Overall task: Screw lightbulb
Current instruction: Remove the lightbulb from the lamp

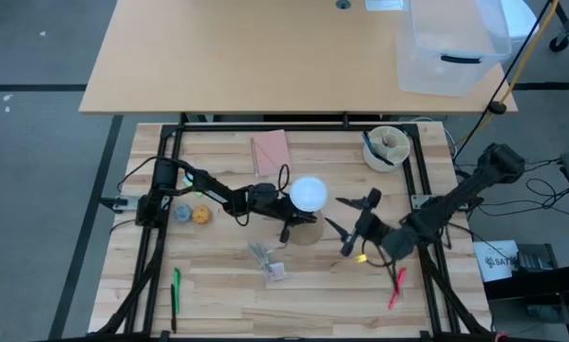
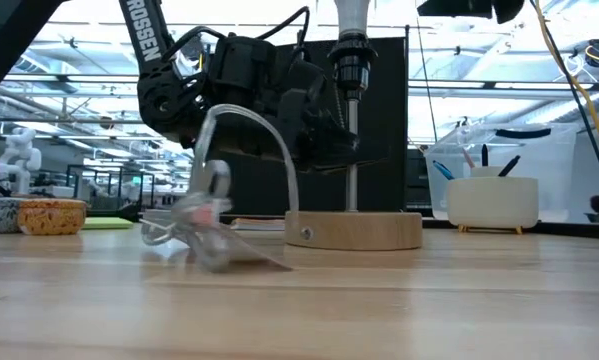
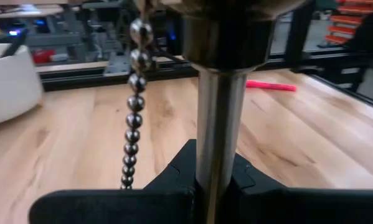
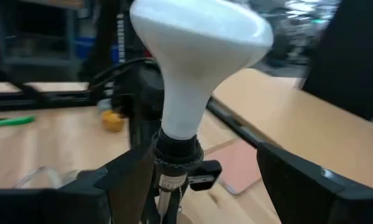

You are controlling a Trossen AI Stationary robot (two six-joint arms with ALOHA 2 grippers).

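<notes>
Lightbulb (image 4: 195, 46) seated in socket; my left gripper (image 3: 214, 186) pinches lamp stem (image 3: 216, 124) to steady it; right gripper (image 1: 346, 228) jaws spread beside bulb for twisting.

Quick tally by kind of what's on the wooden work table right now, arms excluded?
Lamp stand with lightbulb: 1
Markers: 3, green, black and pink-red
White cup: 1
Pads: 2, pink and green
Small bowls: 2
Clear plastic wrapper: 1
Total: 10
</notes>
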